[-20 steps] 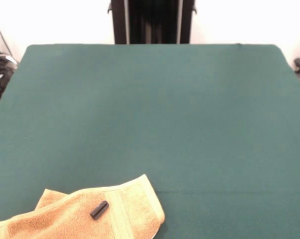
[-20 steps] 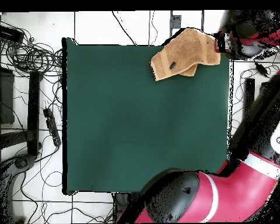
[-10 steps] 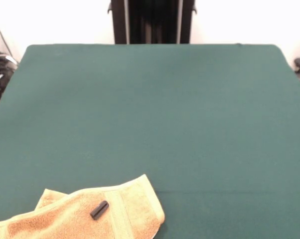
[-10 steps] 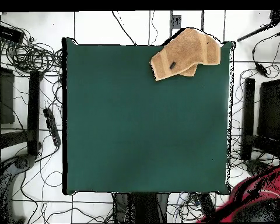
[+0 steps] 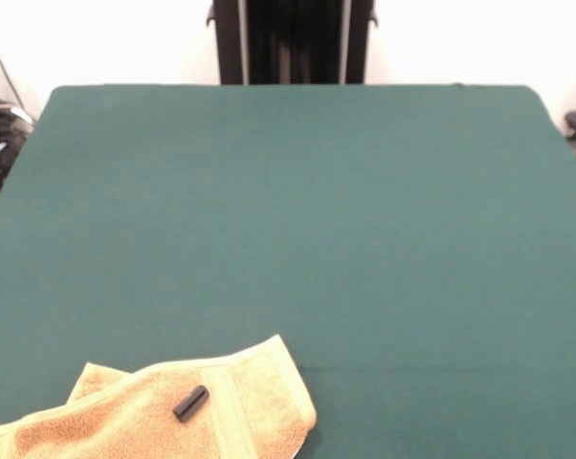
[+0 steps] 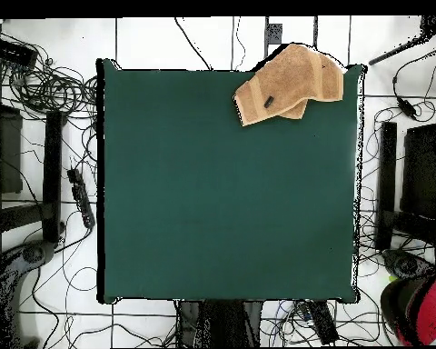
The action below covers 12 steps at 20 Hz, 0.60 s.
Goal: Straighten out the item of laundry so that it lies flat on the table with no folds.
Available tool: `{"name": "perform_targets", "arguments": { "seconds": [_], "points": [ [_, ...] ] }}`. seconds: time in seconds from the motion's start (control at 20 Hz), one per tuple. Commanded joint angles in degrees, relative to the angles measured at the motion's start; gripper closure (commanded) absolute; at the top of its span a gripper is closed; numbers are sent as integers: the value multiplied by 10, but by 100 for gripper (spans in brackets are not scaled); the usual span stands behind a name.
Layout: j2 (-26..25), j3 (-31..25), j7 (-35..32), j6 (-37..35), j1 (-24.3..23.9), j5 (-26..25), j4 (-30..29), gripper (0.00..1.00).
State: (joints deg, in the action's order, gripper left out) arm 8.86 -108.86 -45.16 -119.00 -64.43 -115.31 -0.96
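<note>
Currently we log the rumpled golden-orange terry-cloth towel [image 6: 290,84] overhanging a corner of the dark green felt-like tabletop [image 6: 222,191], long axis along that edge; gripper unseen, its opening unknown.

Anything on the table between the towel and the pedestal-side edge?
Nothing: from the towel to that edge, only bare green table shows, in front and overhead views alike.

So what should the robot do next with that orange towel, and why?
Probably bring the arm, now drawn back off the table, over to the towel. It lies bunched and folded at a table corner, partly over the edge, with a small black cylinder on it.
</note>
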Motion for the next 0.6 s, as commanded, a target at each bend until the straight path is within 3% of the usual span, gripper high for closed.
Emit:
{"name": "perform_targets", "arguments": {
  "seconds": [0.05,0.15,0.3,0.6],
  "points": [
    [-71,-319,199,-57,51,-152,-1,100],
    [-74,-343,182,-50,50,-174,1,100],
    [-70,-359,105,-14,54,-171,5,100],
    [-39,-317,7,35,82,-170,-13,100]
  ]
}}
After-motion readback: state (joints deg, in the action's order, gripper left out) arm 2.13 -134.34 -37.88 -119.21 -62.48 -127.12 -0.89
